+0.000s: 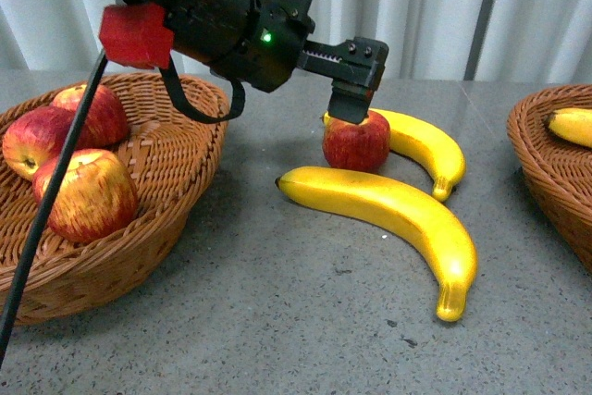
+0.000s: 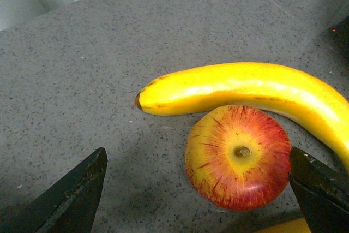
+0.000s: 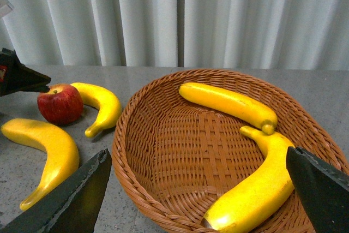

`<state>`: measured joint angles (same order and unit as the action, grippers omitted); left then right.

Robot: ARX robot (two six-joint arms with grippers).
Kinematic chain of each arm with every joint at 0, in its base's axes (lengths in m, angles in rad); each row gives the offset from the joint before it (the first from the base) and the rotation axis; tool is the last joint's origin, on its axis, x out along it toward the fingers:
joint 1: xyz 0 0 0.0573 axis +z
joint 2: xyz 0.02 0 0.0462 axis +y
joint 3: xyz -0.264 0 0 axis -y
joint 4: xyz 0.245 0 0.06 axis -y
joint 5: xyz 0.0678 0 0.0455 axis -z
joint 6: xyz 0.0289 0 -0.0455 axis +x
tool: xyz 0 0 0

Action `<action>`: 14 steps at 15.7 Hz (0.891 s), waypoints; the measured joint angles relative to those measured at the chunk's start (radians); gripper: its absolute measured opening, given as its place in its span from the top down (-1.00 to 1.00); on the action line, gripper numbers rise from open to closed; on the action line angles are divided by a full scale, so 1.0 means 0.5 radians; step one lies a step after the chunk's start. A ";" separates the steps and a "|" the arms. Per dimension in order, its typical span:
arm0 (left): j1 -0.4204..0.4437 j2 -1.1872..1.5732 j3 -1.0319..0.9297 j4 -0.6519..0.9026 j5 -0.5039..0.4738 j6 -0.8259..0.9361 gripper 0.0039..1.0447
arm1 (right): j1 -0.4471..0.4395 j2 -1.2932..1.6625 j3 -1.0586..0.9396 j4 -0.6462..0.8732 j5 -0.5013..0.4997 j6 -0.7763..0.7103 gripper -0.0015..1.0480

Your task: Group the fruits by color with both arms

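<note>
While wide over the apple (image 1: 356, 141), left jaws, far banana (image 1: 424, 147) just behind it.

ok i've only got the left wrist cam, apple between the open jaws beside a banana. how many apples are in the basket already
observer: three apples, in the wicker basket on the robot's left.
operator: any other loose banana
observer: yes, a second banana lies on the table, nearer the robot than the loose apple.
operator: and the right arm
observer: the right gripper is open, facing the other basket, which holds two bananas.
</note>
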<state>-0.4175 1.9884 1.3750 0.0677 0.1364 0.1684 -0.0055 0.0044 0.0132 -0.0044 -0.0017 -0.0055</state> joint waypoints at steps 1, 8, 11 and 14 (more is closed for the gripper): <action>-0.005 0.050 0.042 -0.003 0.020 0.011 -0.88 | 0.000 0.000 0.000 0.000 0.000 0.000 -0.87; -0.056 0.274 0.282 -0.108 0.117 0.040 -0.88 | 0.000 0.000 0.000 0.000 0.000 0.000 -0.87; -0.063 0.348 0.335 -0.173 0.114 0.040 -0.88 | 0.000 0.000 0.000 0.000 0.000 0.000 -0.87; -0.067 0.379 0.343 -0.186 0.148 0.046 -0.69 | 0.000 0.000 0.000 0.000 0.000 0.000 -0.87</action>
<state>-0.4511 2.1780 1.5467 -0.0254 0.2104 0.1913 -0.0055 0.0044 0.0132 -0.0044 -0.0017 -0.0055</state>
